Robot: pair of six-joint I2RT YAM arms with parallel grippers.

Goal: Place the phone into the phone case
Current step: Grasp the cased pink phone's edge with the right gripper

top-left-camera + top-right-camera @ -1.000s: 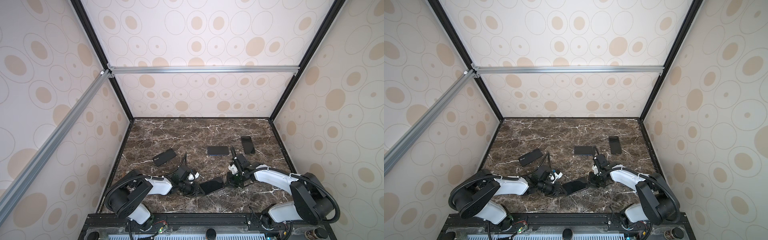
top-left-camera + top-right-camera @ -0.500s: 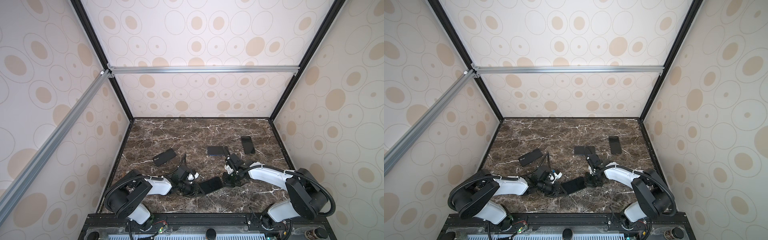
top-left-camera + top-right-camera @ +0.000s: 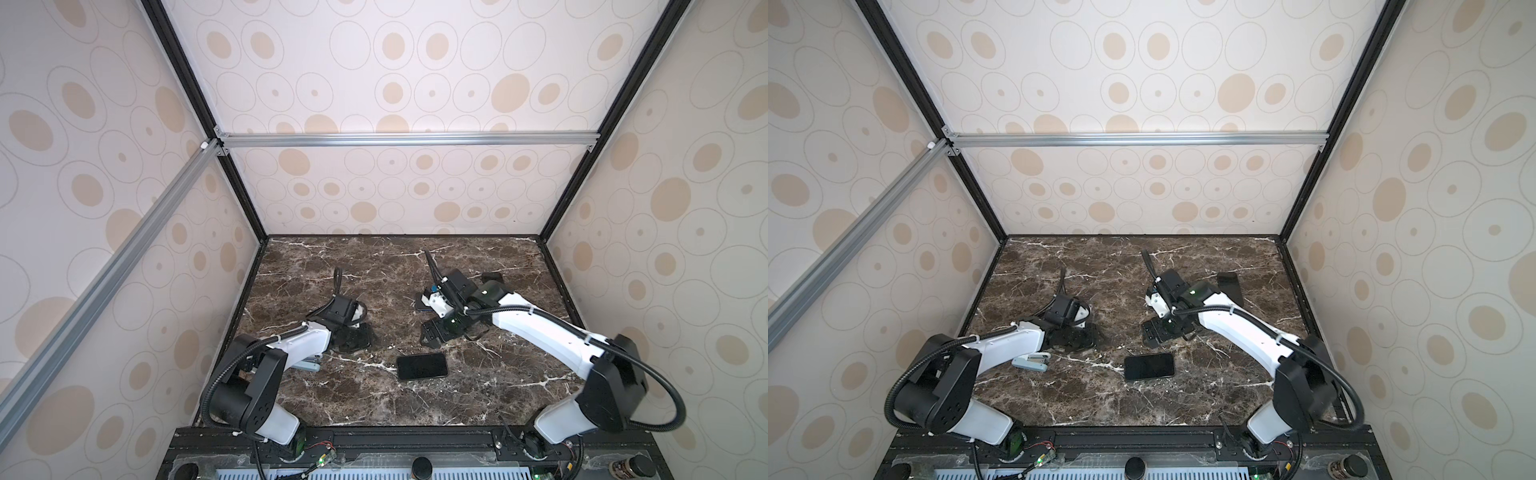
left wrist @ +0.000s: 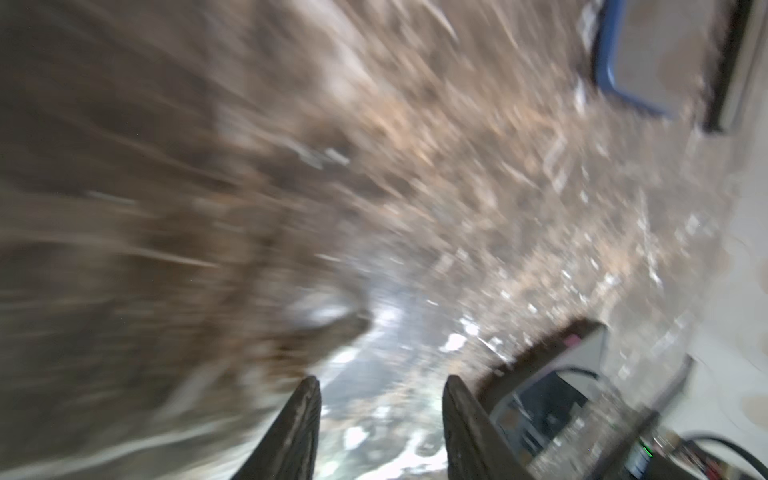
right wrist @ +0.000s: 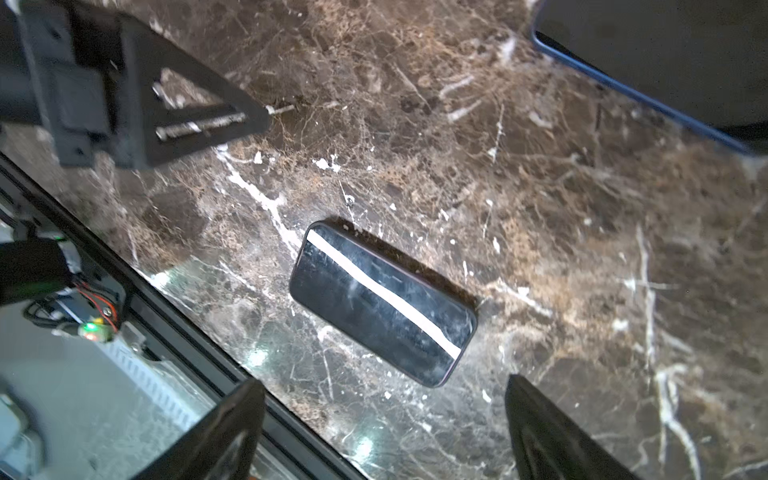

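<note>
While the phone (image 3: pixel 422 366) is lying flat on the marble table (image 3: pixel 332 266), we are seeing the right gripper (image 3: pixel 433 336) spread wide, empty, near it; left gripper (image 4: pixel 381 380) parted, empty.

Clearance around the phone (image 3: pixel 422 366): I see bare marble table (image 3: pixel 374 403) on every side of it. The right gripper (image 5: pixel 384 381) hangs just beyond it, jaws spread wide with nothing between them. Obstacles: the left gripper (image 3: pixel 354 337), low over the table to the phone's left; a blue-edged slab (image 5: pixel 665 62) near the right gripper; a pale blue object (image 3: pixel 1030 362) beside the left arm (image 3: pixel 1005 343).
</note>
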